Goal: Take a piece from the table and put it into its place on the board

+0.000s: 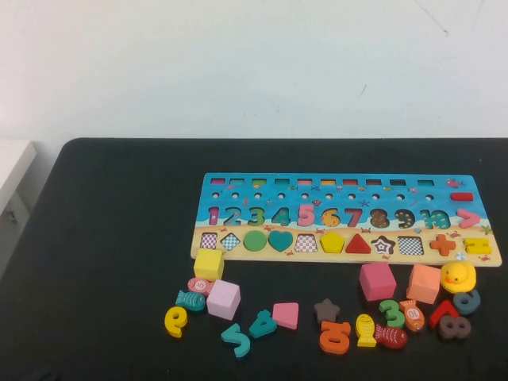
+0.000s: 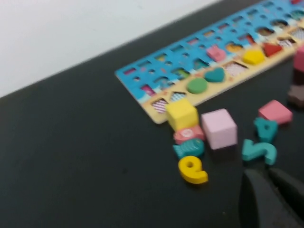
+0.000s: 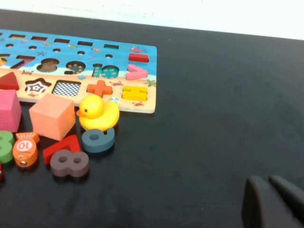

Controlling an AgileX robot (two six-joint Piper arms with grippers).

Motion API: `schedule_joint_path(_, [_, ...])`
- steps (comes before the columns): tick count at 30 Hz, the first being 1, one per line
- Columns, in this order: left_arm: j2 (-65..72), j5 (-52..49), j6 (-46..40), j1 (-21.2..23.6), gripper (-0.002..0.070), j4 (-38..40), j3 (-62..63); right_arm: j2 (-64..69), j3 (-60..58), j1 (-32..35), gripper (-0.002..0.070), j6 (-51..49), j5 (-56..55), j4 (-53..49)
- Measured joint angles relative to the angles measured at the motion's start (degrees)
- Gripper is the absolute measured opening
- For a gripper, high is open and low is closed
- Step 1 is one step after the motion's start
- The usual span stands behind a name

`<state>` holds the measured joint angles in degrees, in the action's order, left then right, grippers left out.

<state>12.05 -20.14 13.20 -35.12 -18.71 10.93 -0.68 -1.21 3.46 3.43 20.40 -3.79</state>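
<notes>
The left claw (image 2: 273,190) shows only in its own wrist view, as dark fingertips pressed together with nothing between them, hanging above the black bench (image 1: 103,262) near the loose pieces at the board's left end. The right claw (image 3: 273,197) likewise shows only in its wrist view, over bare bench well apart from the board's right end; its two dark tips sit close together, but whether they are fully pressed together I cannot tell. Neither arm appears in the high view.

Nearest the left claw lie a teal number 2 (image 2: 259,151), a teal number 4 (image 2: 266,128) and a yellow number 9 (image 2: 192,170). Just beyond sit a pink cube (image 2: 219,128) and a yellow cube (image 2: 181,114), the yellow one touching the board's front edge.

The board (image 1: 238,184) lies across the middle of the bench, blue above, sandy below. The piece (image 1: 332,243), a flat yellow pentagon, sits in its place in the sandy strip, between a checkered four-sided recess (image 1: 305,243) and a red triangle (image 1: 358,244). A green circle (image 1: 254,240) and a teal heart (image 1: 279,240) fill recesses further left; the star-shaped recess (image 1: 383,245) lies right of the triangle.

Near the right claw's side, a yellow duck (image 3: 97,113) touches the board's front edge, beside an orange cube (image 3: 52,116), with a blue number 6 (image 3: 98,140) and a brown number 8 (image 3: 70,164) in front.
</notes>
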Motion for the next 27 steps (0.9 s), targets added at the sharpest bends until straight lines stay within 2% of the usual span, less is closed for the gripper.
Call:
schedule_joint_path(6, [-12.0, 3.8, 1.3, 9.6, -0.0001, 0.4, -8.6, 0.0, 0.0, 0.0, 0.0019, 0.0, 0.0, 0.0])
schedule_joint_path(10, [-12.5, 9.1, 3.0, 16.3, -0.0001, 0.6, -12.1, 0.0, 0.0, 0.0, 0.0018, 0.0, 0.0, 0.0])
schedule_joint_path(12, [-12.7, 9.8, 4.1, 18.2, -0.0001, 1.3, -12.1, 0.0, 0.0, 0.0, 0.0018, 0.0, 0.0, 0.0])
schedule_joint_path(22, [-12.8, 1.9, 6.1, 19.4, -0.0001, 3.4, -12.0, 0.0, 0.0, 0.0, 0.0019, 0.0, 0.0, 0.0])
schedule_joint_path(24, [-12.8, 1.9, 3.8, 19.4, -0.0001, 6.7, -12.0, 0.0, 0.0, 0.0, 0.0018, 0.0, 0.0, 0.0])
schedule_joint_path(25, [-12.8, 2.1, -2.5, 20.1, -0.0001, 13.2, -12.0, 0.0, 0.0, 0.0, 0.0019, 0.0, 0.0, 0.0])
schedule_joint_path(27, [-12.8, 2.3, -10.6, 21.4, -0.0001, 20.8, -12.0, 0.0, 0.0, 0.0, 0.0018, 0.0, 0.0, 0.0])
